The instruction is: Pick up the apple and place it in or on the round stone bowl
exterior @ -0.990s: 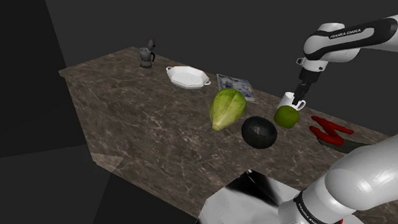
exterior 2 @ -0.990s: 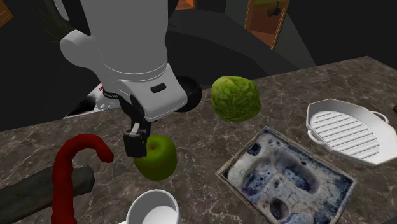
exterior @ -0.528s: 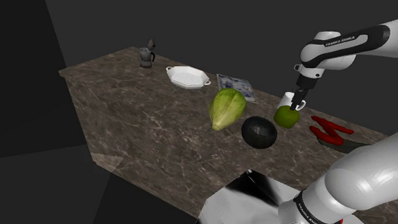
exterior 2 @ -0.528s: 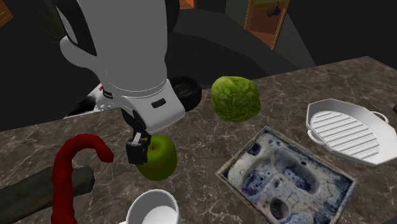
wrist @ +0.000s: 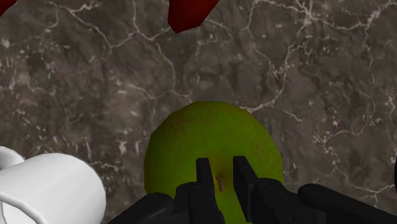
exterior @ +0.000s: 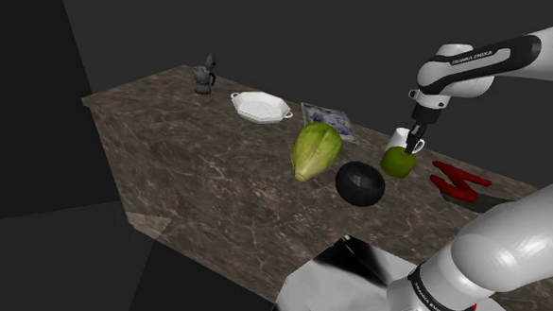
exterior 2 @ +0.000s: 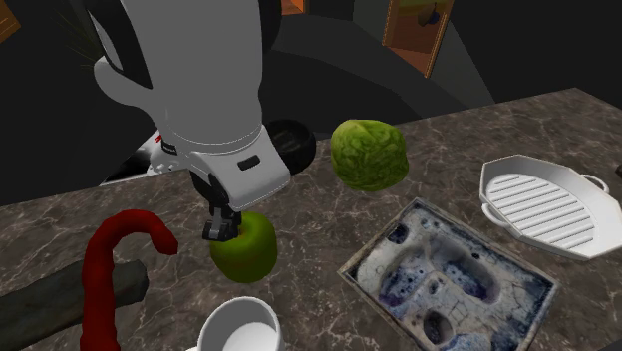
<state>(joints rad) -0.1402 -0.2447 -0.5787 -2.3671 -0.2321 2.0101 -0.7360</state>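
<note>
The apple [exterior: 398, 163] [exterior 2: 247, 249] [wrist: 210, 146] is green with a faint reddish flush. It sits on the dark marbled desk [exterior: 199, 166] [wrist: 95, 76], directly under the hand [exterior: 415, 145] [exterior 2: 221, 231] [wrist: 221, 172]. The hand points steeply down at the fruit, with its tips at the crown.

In the wrist view the two black fingers [wrist: 203, 173] are drawn nearly together, leaving only a slim gap. The small stem stands in that gap, down in the dimple. The fingers seem to nip the apple at its stem, though actual contact is hard to make out.

The fruit stands upright with its stem end turned up toward the hand, so its core axis runs roughly in line with the fingers. It is close to round and shows no clear long side.

In the shoulder view the dark round bowl [exterior: 354, 192] is just beside the apple, lower and toward the view's left. A large leafy green vegetable [exterior: 315, 151] [exterior 2: 370, 153] lies beyond the bowl on that side. In the second exterior view the bowl [exterior 2: 297, 150] shows partly behind the white arm.

A white cup [exterior: 398, 138] [exterior 2: 239, 329] [wrist: 44, 188] stands close beside the apple. A red curved object [exterior: 458, 180] [exterior 2: 110, 269] [wrist: 191, 13] lies near it on the side away from the bowl.
</note>
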